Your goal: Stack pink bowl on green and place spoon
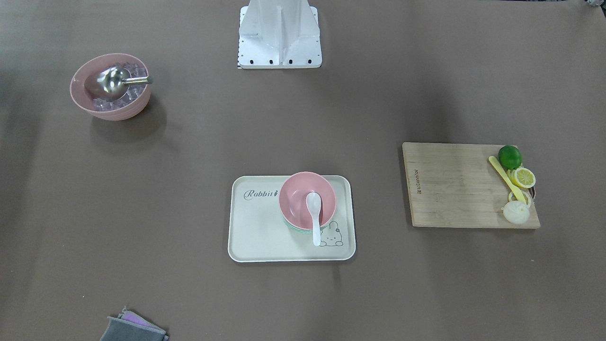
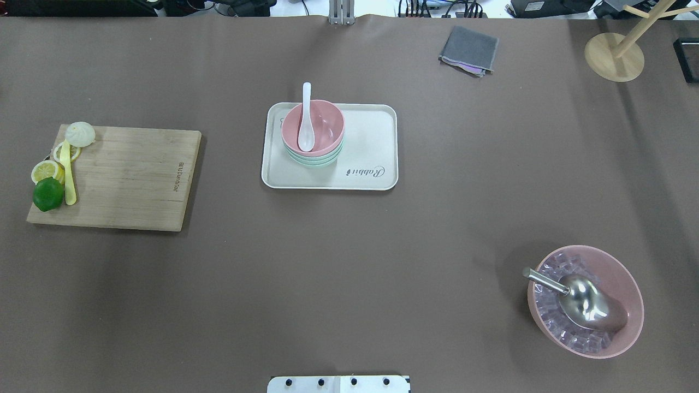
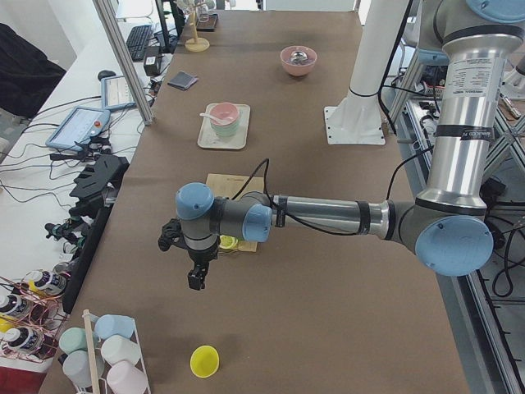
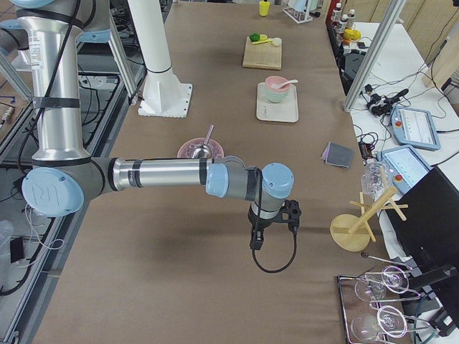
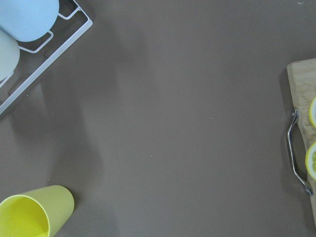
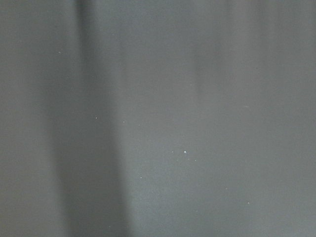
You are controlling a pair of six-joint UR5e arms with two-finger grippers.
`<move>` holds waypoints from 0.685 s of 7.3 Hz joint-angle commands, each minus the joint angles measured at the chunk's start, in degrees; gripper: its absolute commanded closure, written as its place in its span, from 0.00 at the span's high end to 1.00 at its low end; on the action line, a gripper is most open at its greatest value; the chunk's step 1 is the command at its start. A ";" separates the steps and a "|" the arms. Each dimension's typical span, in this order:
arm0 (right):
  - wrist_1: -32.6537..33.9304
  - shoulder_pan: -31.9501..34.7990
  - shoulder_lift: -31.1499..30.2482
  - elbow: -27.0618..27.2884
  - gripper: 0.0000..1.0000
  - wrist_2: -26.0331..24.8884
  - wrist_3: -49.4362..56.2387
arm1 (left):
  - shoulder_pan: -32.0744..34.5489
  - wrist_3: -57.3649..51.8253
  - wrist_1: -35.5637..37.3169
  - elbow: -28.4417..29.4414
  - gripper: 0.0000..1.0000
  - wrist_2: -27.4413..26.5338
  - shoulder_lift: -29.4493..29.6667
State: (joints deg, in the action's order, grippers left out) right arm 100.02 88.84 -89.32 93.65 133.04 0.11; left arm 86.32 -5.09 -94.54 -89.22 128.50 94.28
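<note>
The small pink bowl [image 1: 297,193] sits stacked on the green bowl [image 1: 290,227] on the cream tray [image 1: 255,232] at mid-table. The white spoon [image 1: 314,210] lies in the pink bowl, its handle over the rim. The overhead view shows the same pink bowl [image 2: 326,123], green bowl [image 2: 312,160], spoon [image 2: 306,117] and tray [image 2: 371,142]. My left gripper [image 3: 197,275] hangs over the table end near me in the exterior left view, far from the tray. My right gripper [image 4: 256,240] hangs over the opposite end. I cannot tell whether either is open or shut.
A large pink bowl of ice cubes with a metal scoop [image 2: 585,301] stands on my right. A wooden cutting board [image 2: 125,177] with lime, lemon slices and a yellow knife lies on my left. A grey cloth [image 2: 468,50], a wooden stand [image 2: 614,54], a yellow cup [image 5: 34,215].
</note>
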 commanded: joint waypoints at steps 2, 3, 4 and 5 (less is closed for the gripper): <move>0.00 -0.07 0.20 -0.13 1.00 0.03 -0.02 | 0.25 0.17 6.29 -3.41 0.99 4.89 -1.02; 0.00 -0.07 0.20 -0.13 1.00 0.03 -0.02 | 0.34 0.08 6.21 -4.29 0.99 5.71 -2.59; 0.00 -0.07 0.20 -0.05 1.00 0.12 -0.11 | 0.34 0.08 6.30 -4.21 0.99 5.80 -2.61; 0.00 -0.07 0.20 -0.13 1.00 0.12 -0.11 | 0.34 0.08 6.30 -4.03 0.99 5.71 -2.70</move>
State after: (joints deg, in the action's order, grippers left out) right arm 100.02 88.78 -89.13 93.55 133.12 0.03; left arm 86.63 -5.00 -88.36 -93.26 133.96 91.89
